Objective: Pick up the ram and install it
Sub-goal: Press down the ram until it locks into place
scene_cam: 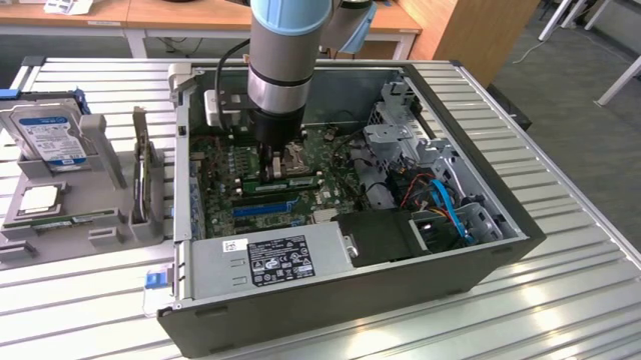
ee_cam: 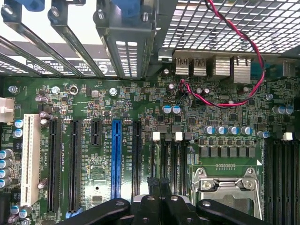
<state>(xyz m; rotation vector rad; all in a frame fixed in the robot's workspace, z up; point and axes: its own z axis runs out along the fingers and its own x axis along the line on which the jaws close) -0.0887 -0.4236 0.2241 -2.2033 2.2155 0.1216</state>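
One arm: mine, a grey and pale blue arm [scene_cam: 285,52] reaching straight down into an open computer case [scene_cam: 350,300].
Desk: slatted metal [scene_cam: 561,300]; the case lies on its side across the middle, its open face up.
Hand: my hand [scene_cam: 270,161] hangs low over the motherboard [scene_cam: 225,161], next to the processor socket [scene_cam: 300,159]. In the wrist view its black fingers are pressed together [ee_cam: 158,180], with no gap between the tips.
Ram: a long green stick [scene_cam: 293,181] lies inside the case, directly beneath my hand, running along the memory slots beside the socket. I cannot tell whether my fingertips touch it or whether it sits fully in its slot.
Memory slots: in the wrist view, narrow black slots with white latches [ee_cam: 167,154] run just ahead of my fingertips, between the socket [ee_cam: 225,185] and the blue slot [ee_cam: 116,159].
Board: green [ee_cam: 93,103], with black expansion slots and one white slot alongside the blue one.
Power supply: a grey box with a black label [scene_cam: 270,259] at the case wall nearest the desk's front edge.
Holder: a grey holder [scene_cam: 100,150] stands near the desk's edge at the exterior view's left, well apart from my hand.
Hard drive: propped upright [scene_cam: 48,135] at the back of that holder.
Second green stick: lies flat [scene_cam: 75,220] at the holder's front.
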